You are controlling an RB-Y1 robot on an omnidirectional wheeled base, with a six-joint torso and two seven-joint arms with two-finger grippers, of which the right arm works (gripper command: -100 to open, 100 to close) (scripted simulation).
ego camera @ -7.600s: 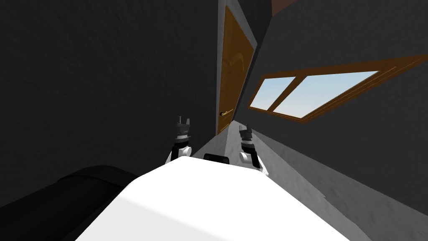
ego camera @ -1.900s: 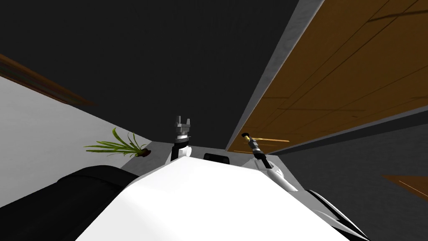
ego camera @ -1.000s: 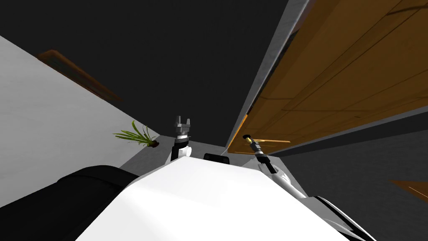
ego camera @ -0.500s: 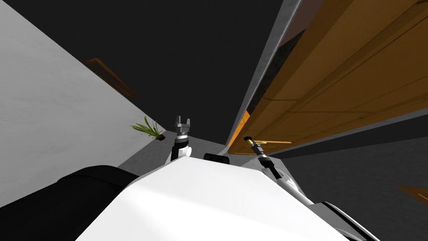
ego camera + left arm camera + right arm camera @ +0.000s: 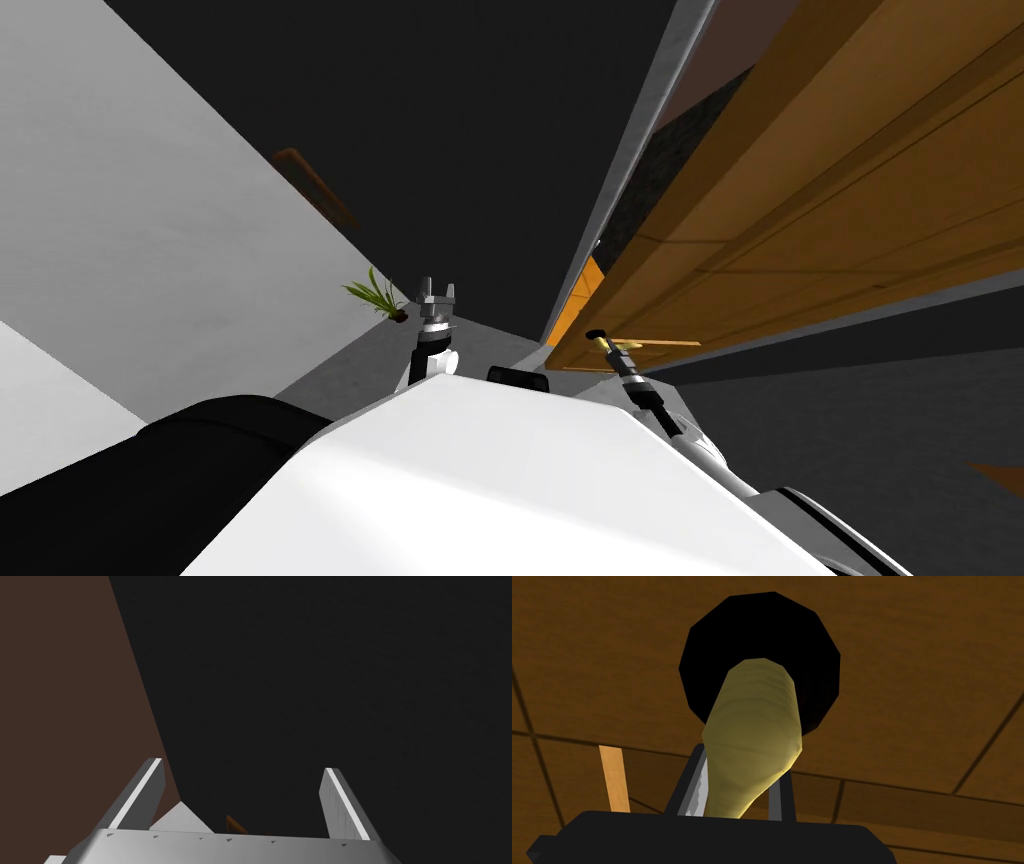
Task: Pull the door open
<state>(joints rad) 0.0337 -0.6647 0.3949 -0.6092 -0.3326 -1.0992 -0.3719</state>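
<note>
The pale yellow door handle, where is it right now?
In the right wrist view the pale yellow door handle sticks out of a black round plate on the brown wooden door, clamped between the right gripper's fingers.

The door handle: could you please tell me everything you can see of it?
The pale yellow-green lever handle looks smooth, rounded and faintly ringed. It springs from a round black rosette set on the brown panelled wooden door, which stands ajar from its frame. The right tool is shut on it, with its thin grey fingers pressing the handle's two sides close to the dark body.
</note>
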